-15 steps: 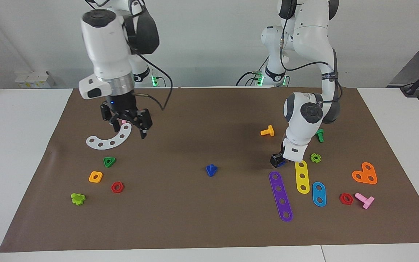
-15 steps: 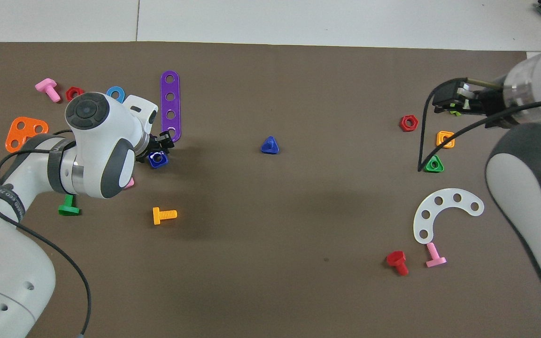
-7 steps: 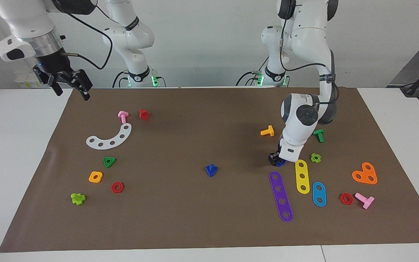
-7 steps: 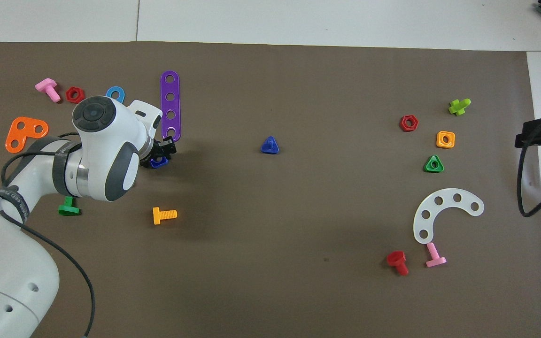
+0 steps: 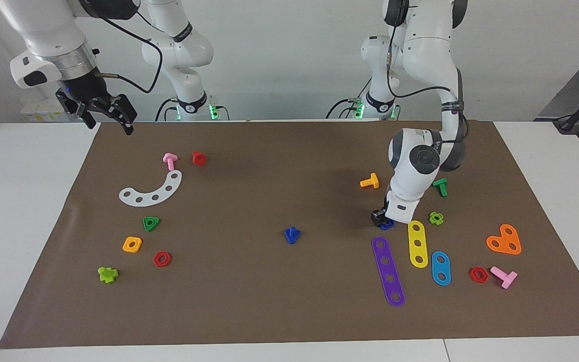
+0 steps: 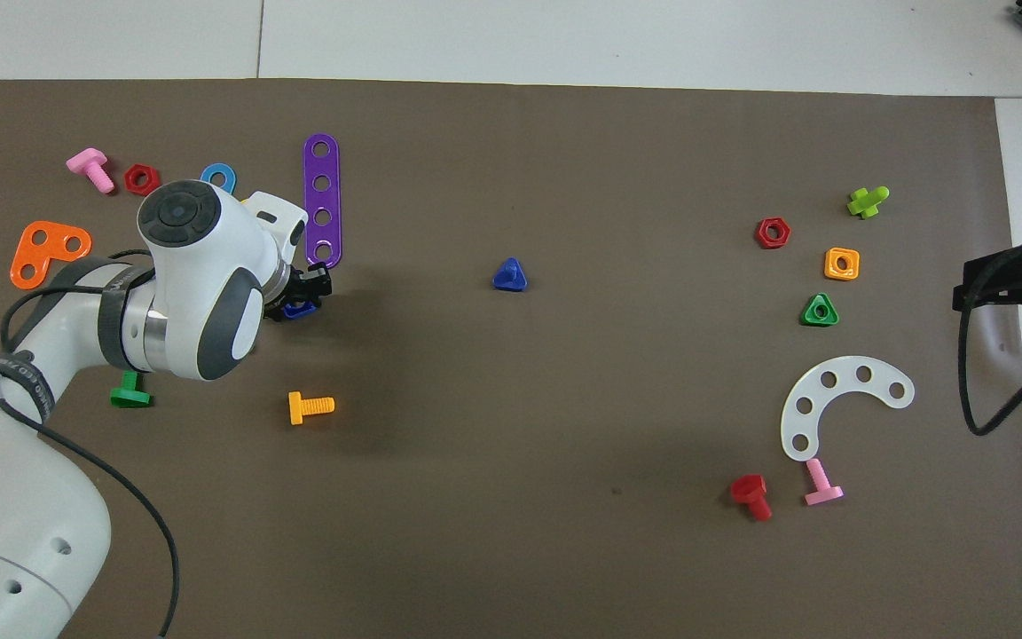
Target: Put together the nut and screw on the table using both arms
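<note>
The left gripper was set down at the nut, which was mostly hidden; its grip couldn't be told. The right gripper was held spread, empty, over the table edge.

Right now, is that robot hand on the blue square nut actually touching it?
Cannot tell. In both views the left gripper is down at the nut beside the purple strip, but its fingers hide the meeting point.

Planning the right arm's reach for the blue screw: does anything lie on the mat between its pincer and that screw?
Nothing stands tall enough to block it. The right pincer hangs high over the mat's edge; the green triangular nut and orange square nut lie low along the way to the screw.
</note>
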Controlling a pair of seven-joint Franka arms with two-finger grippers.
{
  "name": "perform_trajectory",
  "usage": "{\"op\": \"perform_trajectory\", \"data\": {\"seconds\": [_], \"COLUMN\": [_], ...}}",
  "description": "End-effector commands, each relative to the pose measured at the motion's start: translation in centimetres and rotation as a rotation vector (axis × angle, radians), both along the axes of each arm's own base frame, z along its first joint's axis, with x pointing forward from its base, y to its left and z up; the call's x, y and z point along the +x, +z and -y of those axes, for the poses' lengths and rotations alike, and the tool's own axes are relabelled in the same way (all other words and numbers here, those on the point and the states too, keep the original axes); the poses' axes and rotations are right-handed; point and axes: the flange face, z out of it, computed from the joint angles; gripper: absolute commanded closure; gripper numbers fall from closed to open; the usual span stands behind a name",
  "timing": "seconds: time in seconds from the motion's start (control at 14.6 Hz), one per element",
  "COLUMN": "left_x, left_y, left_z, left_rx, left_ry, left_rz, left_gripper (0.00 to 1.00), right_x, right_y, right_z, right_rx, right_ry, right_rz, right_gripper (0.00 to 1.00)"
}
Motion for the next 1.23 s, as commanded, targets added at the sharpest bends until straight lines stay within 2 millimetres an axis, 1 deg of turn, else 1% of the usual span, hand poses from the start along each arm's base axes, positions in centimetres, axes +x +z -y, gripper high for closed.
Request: {"op": "perform_trajectory", "data": {"seconds": [0.0, 0.14, 0.21, 0.34, 0.55, 0.68, 0.82, 0.96, 1.03, 1.09, 1.16], "left_x": [-0.2, 0.0, 0.0, 0.1, 0.2, 0.3, 0.6, 1.3, 1.8, 2.6, 3.4], "left_y": [0.7, 0.8, 0.8, 0.8, 0.8, 0.8, 1.1, 1.8, 2.2, 2.9, 4.2], "left_z": [0.2, 0.1, 0.1, 0.1, -0.2, -0.3, -0.4, -0.3, 0.2, 0.8, 1.6], "left_rx": [0.025, 0.024, 0.025, 0.023, 0.02, 0.018, 0.014, 0.011, 0.007, -0.003, -0.012], "left_ry": [-0.011, -0.012, -0.015, -0.029, -0.064, -0.07, -0.104, -0.108, -0.116, -0.117, -0.121], "left_rz": [-0.005, -0.001, -0.001, 0.003, 0.007, 0.01, 0.013, 0.023, 0.038, 0.056, 0.081], "left_gripper": [0.45, 0.47, 0.47, 0.48, 0.54, 0.6, 0.71, 0.74, 0.74, 0.75, 0.75], "right_x": [-0.4, -0.2, -0.2, -0.2, -0.2, -0.3, -0.3, -0.3, -0.3, -0.4, -0.4], "right_y": [-0.2, -0.4, -0.4, -0.6, -0.8, -0.7, -0.7, -0.7, -0.7, -0.6, -0.6], "right_z": [-0.1, -0.5, -1.2, -1.4, -1.4, -1.4, -1.2, -1.2, -1.2, -1.2, -1.2], "right_rx": [0.015, 0.008, 0.011, 0.011, 0.017, 0.018, 0.022, 0.022, 0.022, 0.022, 0.022], "right_ry": [0.011, 0.017, 0.025, 0.024, 0.024, 0.021, 0.02, 0.02, 0.023, 0.024, 0.024], "right_rz": [-0.006, -0.002, 0.001, 0.004, 0.006, 0.007, 0.005, 0.006, 0.006, 0.005, 0.006], "right_gripper": [0.0, 0.0, 0.0, 0.0, 0.0, 0.0, 0.0, 0.0, 0.0, 0.0, 0.0]}}
